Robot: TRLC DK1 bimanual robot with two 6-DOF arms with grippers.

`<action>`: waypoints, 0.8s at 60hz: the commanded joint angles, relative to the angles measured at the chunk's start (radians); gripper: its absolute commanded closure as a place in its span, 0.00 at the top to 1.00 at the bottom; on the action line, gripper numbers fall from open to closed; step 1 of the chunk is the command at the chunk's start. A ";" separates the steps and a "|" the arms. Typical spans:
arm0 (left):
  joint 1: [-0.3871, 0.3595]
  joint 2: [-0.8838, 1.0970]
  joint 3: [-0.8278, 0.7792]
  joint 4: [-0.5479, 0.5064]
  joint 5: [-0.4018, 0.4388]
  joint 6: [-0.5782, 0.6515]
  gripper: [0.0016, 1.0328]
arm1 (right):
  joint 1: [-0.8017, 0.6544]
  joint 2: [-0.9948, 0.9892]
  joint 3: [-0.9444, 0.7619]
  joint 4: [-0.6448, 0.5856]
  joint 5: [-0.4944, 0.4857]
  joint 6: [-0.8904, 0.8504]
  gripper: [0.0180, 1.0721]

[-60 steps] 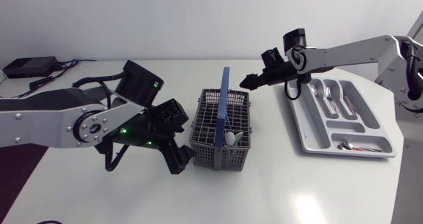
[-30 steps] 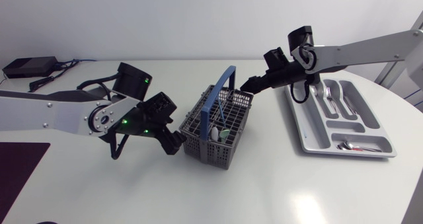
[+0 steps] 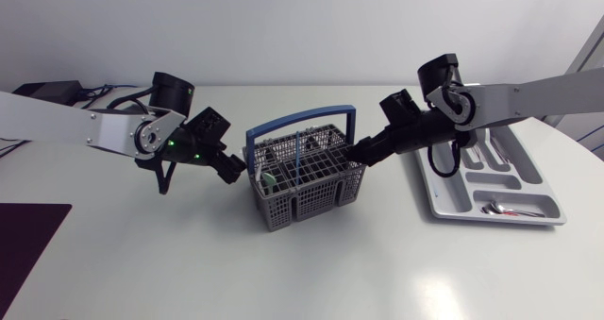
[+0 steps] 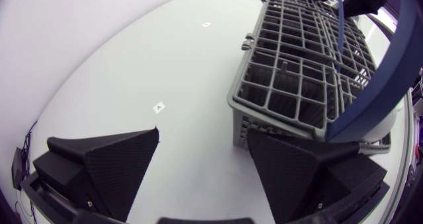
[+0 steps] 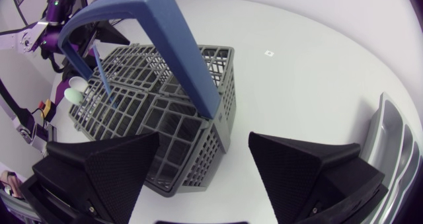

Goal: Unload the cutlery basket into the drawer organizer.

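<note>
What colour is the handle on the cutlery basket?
Blue. The handle shows best in the right wrist view.

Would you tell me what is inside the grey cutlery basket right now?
A thin blue utensil handle and a pale rounded utensil end stand in the cutlery basket. The grid walls hide their lower parts and anything deeper.

We see the grey mesh cutlery basket (image 3: 307, 195) standing upright mid-table, blue handle (image 3: 302, 122) raised, holding utensils (image 3: 267, 179). The silver drawer organizer (image 3: 427, 180) lies at its right, holding cutlery (image 3: 472, 145).
</note>
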 commanded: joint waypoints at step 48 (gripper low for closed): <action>-0.137 -0.613 -0.016 -0.642 0.054 0.895 0.94 | 0.087 -0.632 -0.368 -0.053 0.149 -0.175 0.93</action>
